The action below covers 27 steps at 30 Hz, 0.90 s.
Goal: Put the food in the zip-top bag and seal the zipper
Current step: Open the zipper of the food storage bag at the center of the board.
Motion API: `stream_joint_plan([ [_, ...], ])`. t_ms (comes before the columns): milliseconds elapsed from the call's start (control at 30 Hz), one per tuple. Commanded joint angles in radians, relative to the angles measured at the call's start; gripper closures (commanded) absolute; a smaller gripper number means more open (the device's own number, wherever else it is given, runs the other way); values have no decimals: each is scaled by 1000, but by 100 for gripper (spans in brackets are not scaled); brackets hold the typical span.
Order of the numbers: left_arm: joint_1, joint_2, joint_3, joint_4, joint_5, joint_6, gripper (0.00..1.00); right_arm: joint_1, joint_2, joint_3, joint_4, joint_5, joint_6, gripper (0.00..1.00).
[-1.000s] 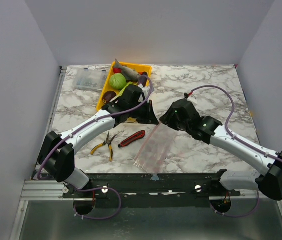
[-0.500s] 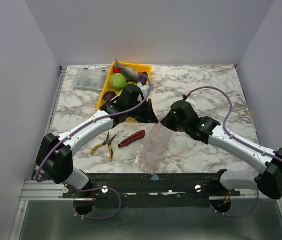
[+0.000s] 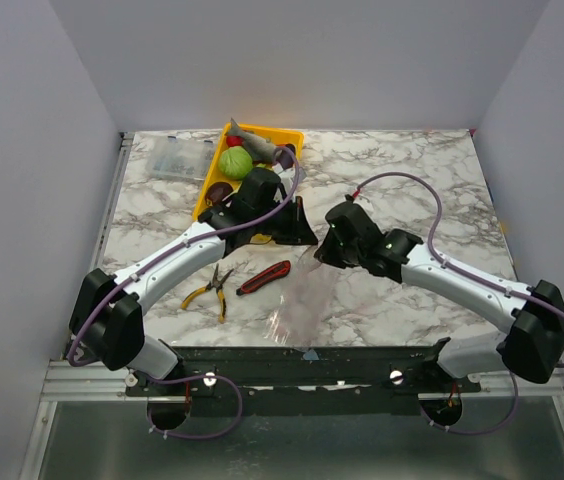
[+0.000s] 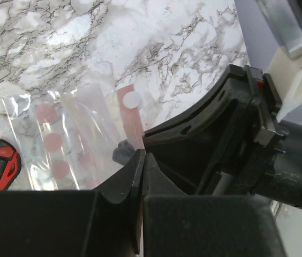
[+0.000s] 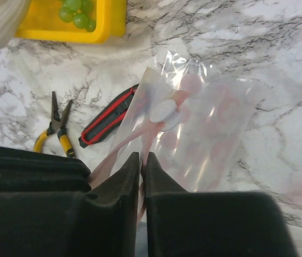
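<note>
drawing in toward the left arm since a second ago, the right arm (image 3: pixel 462 285) is now holding its pincer close beside the other one, and the zip-top bag (image 3: pixel 300 298) below them is looking narrower and more gathered than it was. the marble surface (image 3: pixel 412 160) is carrying everything. the left arm (image 3: pixel 177 255) is reaching from the near left corner to the middle. the yellow tray (image 3: pixel 290 134) is sitting at the far side, just behind the left arm's wrist.

the bag is being held up at its far end, where both pincers are meeting, and its near end is trailing toward the near edge of the surface. the clear box (image 3: pixel 177 157) is resting just left of the tray.

the left pincer (image 4: pixel 143 155) is standing fully closed, its fingers pinching the pink zipper (image 4: pixel 131 115) at the bag's mouth. the right pincer (image 5: pixel 142 158) is nearly closed as well, clamping a fold of the bag's mouth edge.

the pliers (image 3: pixel 212 290) are lying near the left forearm, with the utility knife (image 3: pixel 264 277) lying between them and the bag.

the food is staying in the tray: the cabbage (image 3: pixel 235 162) is sitting with the fish (image 3: pixel 252 145) just behind it, the eggplant (image 3: pixel 219 192) is lying at the right side, and the grapes (image 5: pixel 76 12) are showing in a corner in the right wrist view.
</note>
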<state>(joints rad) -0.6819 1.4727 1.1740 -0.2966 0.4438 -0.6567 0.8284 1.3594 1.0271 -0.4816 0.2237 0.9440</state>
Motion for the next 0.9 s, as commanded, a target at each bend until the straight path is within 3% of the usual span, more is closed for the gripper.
stream_joint_plan([
  [0, 0, -27, 8, -6, -49, 2, 100, 9, -66, 2, -66, 53, -21, 98],
  [133, -11, -29, 24, -33, -69, 38, 99, 9, -114, 0, -47, 57, -48, 99],
  [267, -49, -83, -5, -19, -166, 104, 62, 9, -132, 5, -37, 66, -69, 99],
  [367, -91, -119, -24, -17, -237, 163, 49, 9, -129, 29, -59, 67, -87, 99],
  [500, -141, -132, -28, -44, -261, 178, 42, 9, -141, 47, -71, 71, -96, 99],
  [867, -245, -131, -26, -127, -411, 111, 45, 9, -236, 15, -53, 34, -83, 99],
])
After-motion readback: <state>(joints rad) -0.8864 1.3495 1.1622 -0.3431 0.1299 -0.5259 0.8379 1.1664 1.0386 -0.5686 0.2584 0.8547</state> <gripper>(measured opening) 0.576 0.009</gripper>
